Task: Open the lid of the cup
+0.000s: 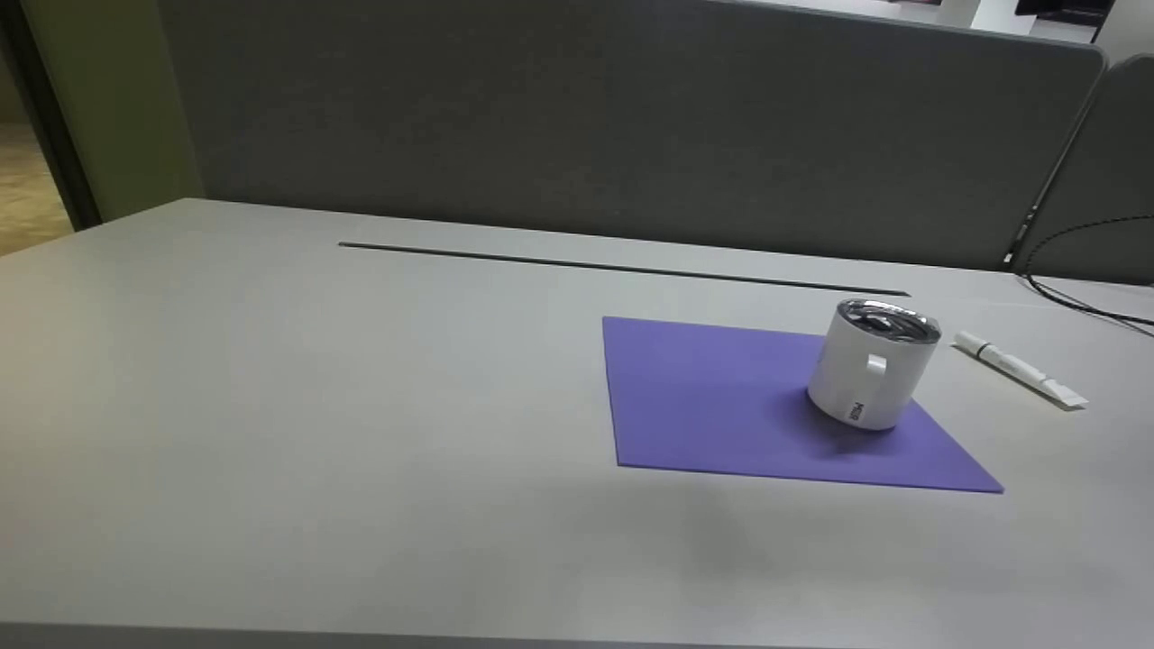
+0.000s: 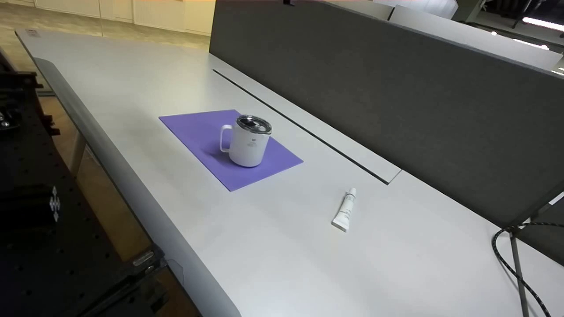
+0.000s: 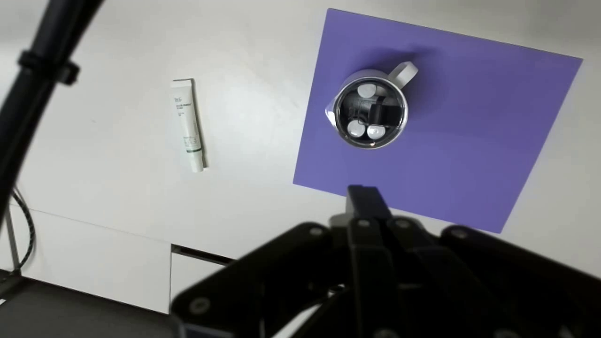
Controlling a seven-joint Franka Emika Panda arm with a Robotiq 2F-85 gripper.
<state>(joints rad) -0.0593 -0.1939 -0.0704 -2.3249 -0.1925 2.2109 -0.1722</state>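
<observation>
White in finish and upright, the cup point(image 1: 856, 380) stands on the purple mat point(image 1: 694, 397), toward the edge nearest the small tube point(image 3: 188, 122), which lies off the mat on the table point(image 1: 361, 406). The lid point(image 3: 371, 112) is on the cup and appears fully seated in both exterior views. The hand point(image 3: 368, 201) shows only in the wrist view, apart from the cup, fingers together, nothing visible between them. Risk, as judged: removal has not begun, and if the hand descends without spreading, its tips could press on the lid or topple the cup. Little of the lid's rim stands proud, so a grip may slip off. Should the fit be tight, the cup may rise from the mat with the lid, or drag the mat along. The handle point(image 3: 404, 74), reaching over the mat, could foul a finger. Materials: the cup is a short, smooth cylinder with a loop handle; the lid, a round glossy disc with a bright metallic-looking rim. Whether the pale rounds point(image 3: 366, 90) on it are fittings or reflections cannot be told. The mat is thin, flat and matt; the tube, crimped at one end, looks pliable.
</observation>
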